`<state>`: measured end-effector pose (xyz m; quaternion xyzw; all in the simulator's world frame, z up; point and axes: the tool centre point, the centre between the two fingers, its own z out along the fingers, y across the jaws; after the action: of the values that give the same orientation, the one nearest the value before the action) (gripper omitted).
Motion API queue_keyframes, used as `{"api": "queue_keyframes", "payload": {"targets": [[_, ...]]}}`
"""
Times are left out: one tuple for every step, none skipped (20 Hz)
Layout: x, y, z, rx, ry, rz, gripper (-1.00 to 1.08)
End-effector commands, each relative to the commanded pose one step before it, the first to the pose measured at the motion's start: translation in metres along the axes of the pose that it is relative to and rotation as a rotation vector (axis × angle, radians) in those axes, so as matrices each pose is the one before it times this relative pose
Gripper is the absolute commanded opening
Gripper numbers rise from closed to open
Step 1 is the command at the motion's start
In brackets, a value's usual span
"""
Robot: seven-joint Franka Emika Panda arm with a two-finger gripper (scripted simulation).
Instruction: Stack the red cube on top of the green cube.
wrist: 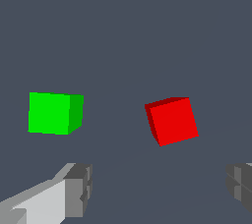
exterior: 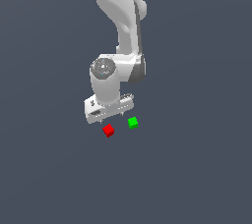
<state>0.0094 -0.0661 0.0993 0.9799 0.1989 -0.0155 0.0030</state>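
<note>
Gripper (wrist: 157, 188) is hanging wide open, empty, over red cube (wrist: 172, 121), lying apart from green cube (wrist: 53, 113). Cube is looking rigid, light; pinching opposite flat faces seems best.

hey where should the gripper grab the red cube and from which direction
Come straight down and pinch the red cube across two opposite flat side faces. It sits apart from the green cube, turned askew to the open gripper, so rotating the wrist to square the fingers probably helps.
</note>
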Motion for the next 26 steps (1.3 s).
{"api": "queue_keyframes", "payload": {"targets": [[0.00358, 0.00703, 0.00662, -0.00122, 0.00750, -0.06082, 1.00], [0.00130, 0.00258, 0.00241, -0.00039, 0.00263, -0.02181, 1.00], [0.00125, 0.00245, 0.00228, -0.00037, 0.00248, -0.02066, 1.00], [0.00121, 0.00230, 0.00215, -0.00034, 0.00234, -0.01951, 1.00], [0.00115, 0.00216, 0.00201, -0.00032, 0.00219, -0.01832, 1.00], [0.00110, 0.00202, 0.00188, -0.00029, 0.00204, -0.01715, 1.00], [0.00103, 0.00187, 0.00174, -0.00027, 0.00189, -0.01596, 1.00], [0.00096, 0.00173, 0.00161, -0.00025, 0.00174, -0.01472, 1.00], [0.00089, 0.00158, 0.00147, -0.00023, 0.00159, -0.01348, 1.00], [0.00082, 0.00143, 0.00133, -0.00020, 0.00144, -0.01222, 1.00], [0.00075, 0.00127, 0.00119, -0.00018, 0.00128, -0.01094, 1.00], [0.00068, 0.00112, 0.00104, -0.00015, 0.00111, -0.00965, 1.00], [0.00062, 0.00096, 0.00090, -0.00013, 0.00095, -0.00837, 1.00], [0.00055, 0.00080, 0.00075, -0.00010, 0.00079, -0.00710, 1.00], [0.00047, 0.00066, 0.00061, -0.00007, 0.00062, -0.00578, 1.00], [0.00041, 0.00049, 0.00046, -0.00005, 0.00047, -0.00453, 1.00], [0.00030, 0.00036, 0.00033, -0.00003, 0.00031, -0.00319, 1.00], [0.00022, 0.00018, 0.00019, -0.00001, 0.00018, -0.00194, 1.00], [0.00010, 0.00003, 0.00006, 0.00000, 0.00006, -0.00069, 1.00], [-0.00059, -0.00036, -0.00020, 0.00027, -0.00070, 0.00444, 1.00], [-0.00001, 0.00001, 0.00036, 0.00000, 0.00000, 0.00000, 1.00], [-0.00004, 0.00004, 0.00108, 0.00000, 0.00000, 0.00000, 1.00], [-0.00008, 0.00006, 0.00179, 0.00000, 0.00000, 0.00000, 1.00], [0.00011, -0.00015, 0.00247, -0.00003, 0.00004, -0.00049, 1.00], [0.00007, -0.00013, 0.00318, -0.00003, 0.00004, -0.00049, 1.00], [-0.00019, 0.00010, 0.00391, 0.00000, 0.00000, 0.00000, 1.00]]}}
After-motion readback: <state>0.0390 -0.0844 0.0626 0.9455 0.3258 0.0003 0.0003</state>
